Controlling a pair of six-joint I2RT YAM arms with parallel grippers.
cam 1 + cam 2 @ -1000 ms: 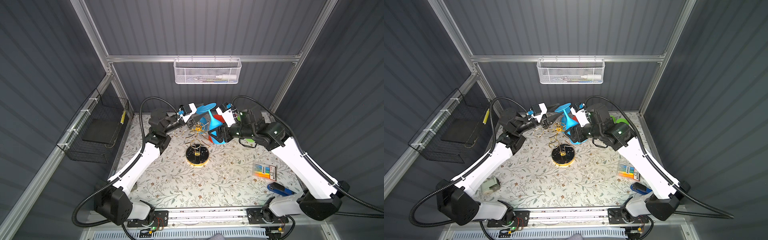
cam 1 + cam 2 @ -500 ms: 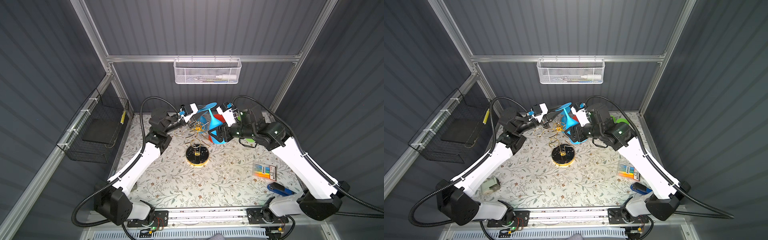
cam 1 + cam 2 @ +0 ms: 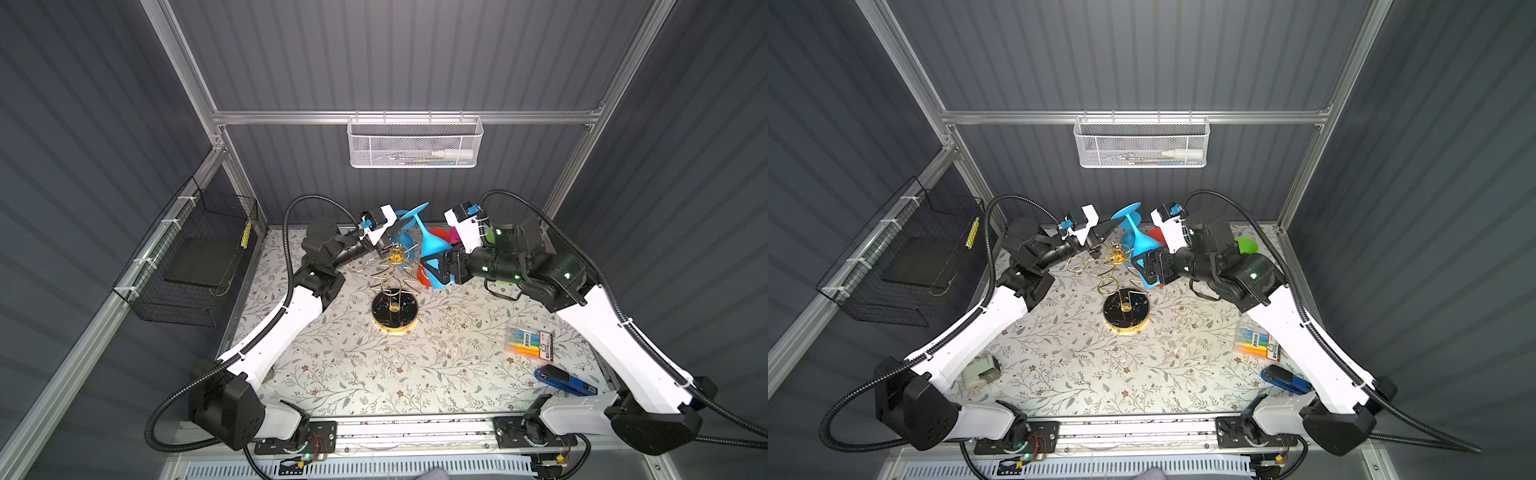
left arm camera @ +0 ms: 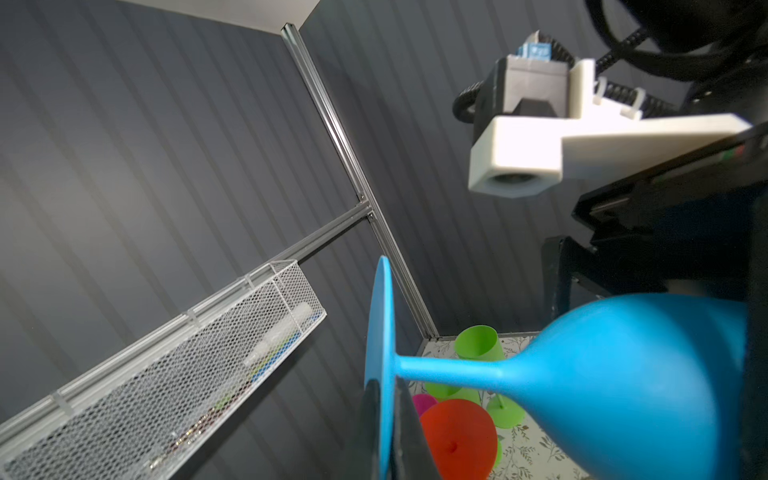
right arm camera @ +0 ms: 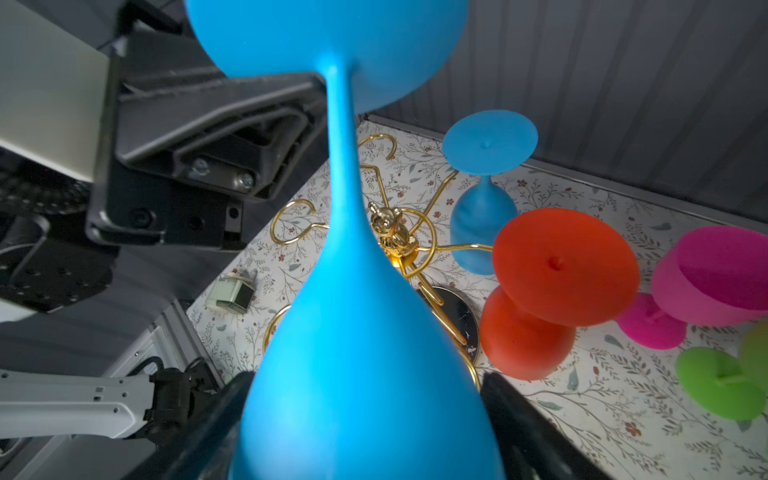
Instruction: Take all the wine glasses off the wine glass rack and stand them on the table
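1. One blue wine glass (image 3: 432, 248) hangs tilted in the air, just right of the top of the one wine glass rack (image 3: 394, 308).
2. The left gripper (image 4: 385, 424) is clamped on its foot.
3. The right gripper (image 5: 365, 399) stands wide around its bowl; whether it grips cannot be told.
4. A second blue glass (image 5: 482, 216) and one red glass (image 5: 561, 270) stand foot-up on the rack's far side.

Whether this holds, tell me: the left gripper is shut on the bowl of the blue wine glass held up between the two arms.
Not quite. The left gripper is shut on the round foot of the blue wine glass, not its bowl. The left wrist view shows the foot's edge pinched between its black fingers.
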